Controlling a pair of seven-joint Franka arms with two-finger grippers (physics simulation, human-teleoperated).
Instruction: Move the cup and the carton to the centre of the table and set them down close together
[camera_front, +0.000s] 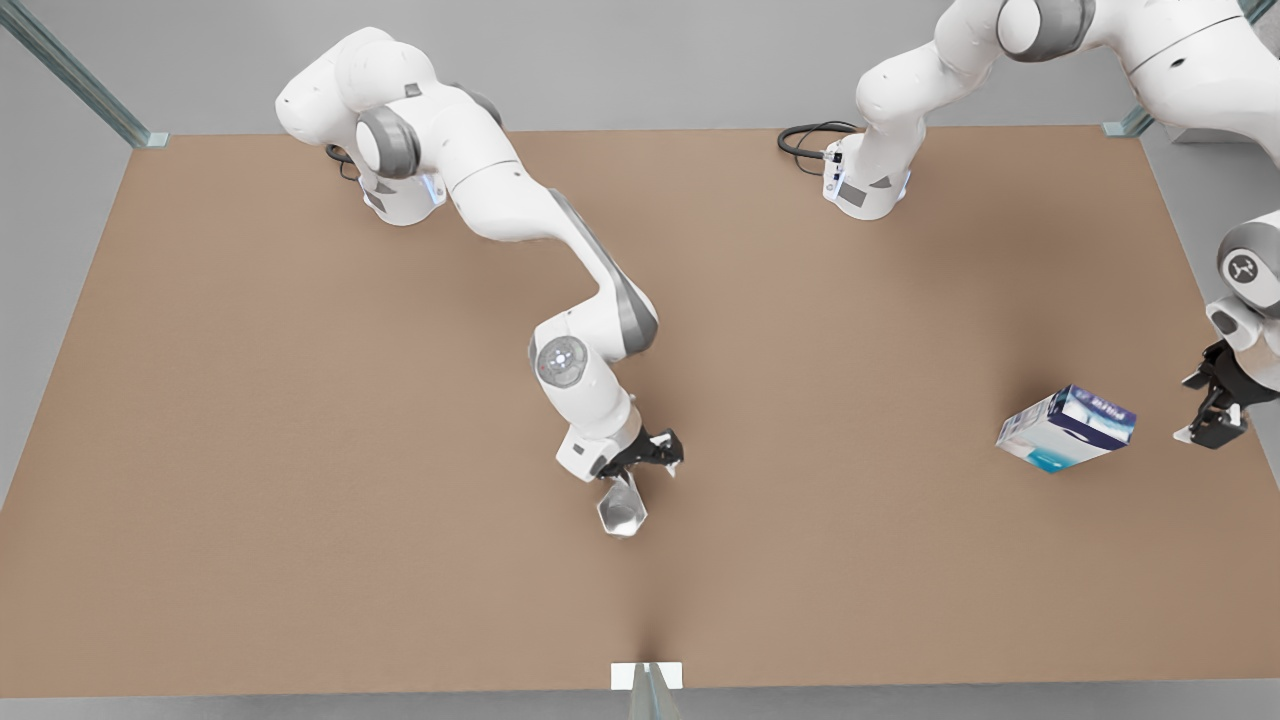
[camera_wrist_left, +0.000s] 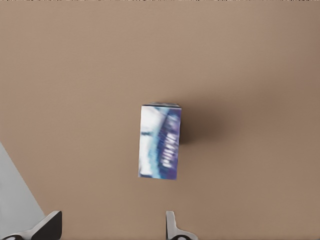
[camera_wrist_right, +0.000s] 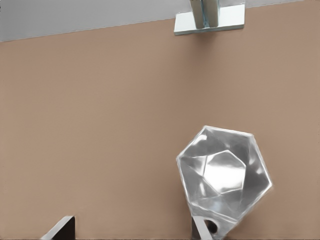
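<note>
The pale faceted cup (camera_front: 622, 510) (camera_wrist_right: 222, 177) stands on the brown table (camera_front: 300, 450) near its middle, a little toward the front edge. My right gripper (camera_front: 655, 460) (camera_wrist_right: 130, 225) hovers just behind it, open; the cup's handle side lies by one finger (camera_wrist_right: 200, 229), and the gap between the fingers holds nothing. The blue, white and teal carton (camera_front: 1066, 428) (camera_wrist_left: 160, 142) lies on the table at the front view's right. My left gripper (camera_front: 1215, 425) (camera_wrist_left: 110, 220) hangs open to the right of the carton, apart from it.
Both arm bases (camera_front: 400, 195) (camera_front: 865, 185) stand at the table's far edge. A small white bracket (camera_front: 646, 676) (camera_wrist_right: 210, 20) sits at the middle of the front edge. The table's right edge runs close to the left gripper.
</note>
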